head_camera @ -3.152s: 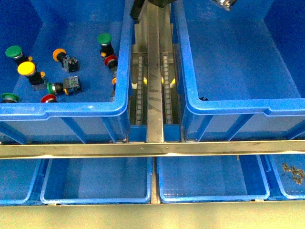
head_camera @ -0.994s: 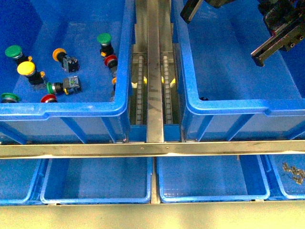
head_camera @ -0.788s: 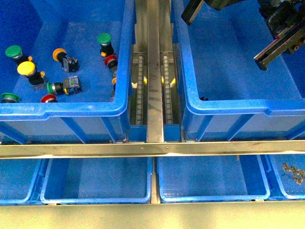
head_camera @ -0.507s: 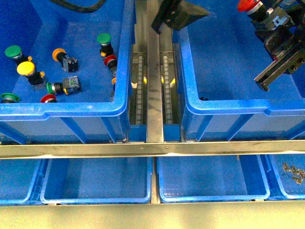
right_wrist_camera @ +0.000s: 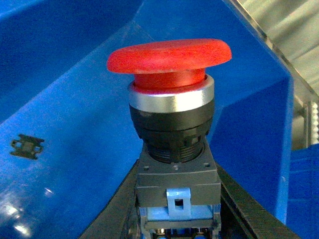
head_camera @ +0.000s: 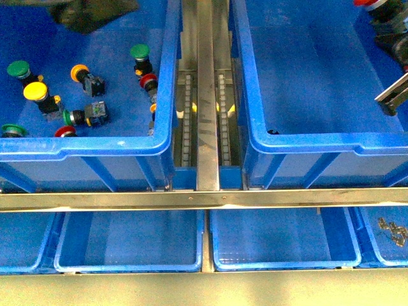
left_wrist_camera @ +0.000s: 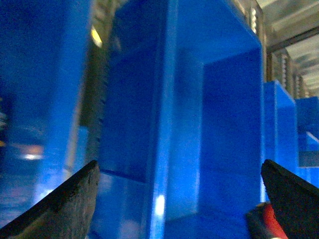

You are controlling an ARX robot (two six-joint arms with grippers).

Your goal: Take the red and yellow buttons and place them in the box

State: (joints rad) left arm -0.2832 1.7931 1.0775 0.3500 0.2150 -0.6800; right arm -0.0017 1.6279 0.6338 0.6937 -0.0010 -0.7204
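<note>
My right gripper (right_wrist_camera: 178,196) is shut on the black body of a red button (right_wrist_camera: 169,55), cap pointing away from the wrist. In the front view this button (head_camera: 373,4) and gripper (head_camera: 390,38) hang at the far right over the box (head_camera: 319,141), the big blue crate on the right. Red (head_camera: 148,81), yellow (head_camera: 35,92) and orange (head_camera: 79,71) buttons lie among green ones (head_camera: 139,52) in the left crate (head_camera: 83,146). My left arm (head_camera: 95,13) is a blur above that crate. Its gripper (left_wrist_camera: 179,199) is open on nothing, with a red cap (left_wrist_camera: 273,225) beside one finger.
A small black piece (head_camera: 273,132) lies on the box floor by its front left corner. A metal rail (head_camera: 205,95) runs between the two crates and a metal bar (head_camera: 204,199) crosses in front. Shallow blue trays (head_camera: 131,239) sit below; the far right one holds small metal parts (head_camera: 392,231).
My right gripper has carried the red button further right, nearly out of the front view. My left arm has swung from the middle to over the left crate.
</note>
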